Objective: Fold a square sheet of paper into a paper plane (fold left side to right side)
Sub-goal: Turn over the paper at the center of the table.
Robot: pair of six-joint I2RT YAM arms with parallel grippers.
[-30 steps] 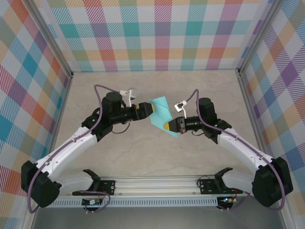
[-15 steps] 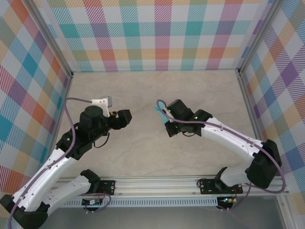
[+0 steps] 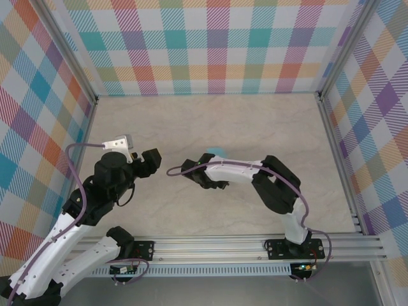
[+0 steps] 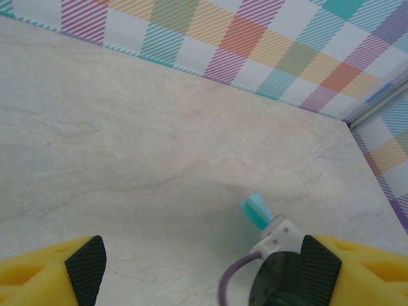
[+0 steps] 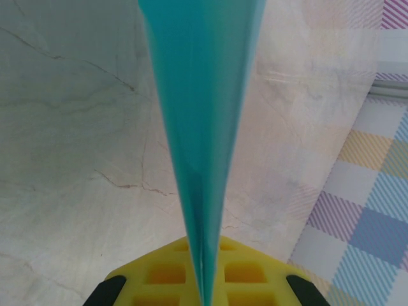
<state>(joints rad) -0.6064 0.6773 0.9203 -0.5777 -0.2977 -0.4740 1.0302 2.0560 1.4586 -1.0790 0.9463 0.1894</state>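
Pinching the paper plane point(image 5: 203, 95) edge-on, the right fingers point(image 5: 167, 275) are closed on one end, above the middle of the table point(image 4: 127, 146); left fingers point(image 4: 44, 271) gape empty. Probably light, floppy, crease-prone: hold along the folded spine.

One folded turquoise paper point(image 5: 203, 127). Two white arms: left arm point(image 3: 67, 233) at eight o'clock, right arm point(image 3: 274, 188) at four. Two yellow-fingered grippers: left gripper point(image 4: 203, 261), right gripper point(image 5: 203, 290). Two purple cables point(image 3: 83, 145). One marbled table point(image 3: 268, 127). Three plaid walls point(image 3: 210, 44). One metal rail point(image 3: 210, 245) at six o'clock.
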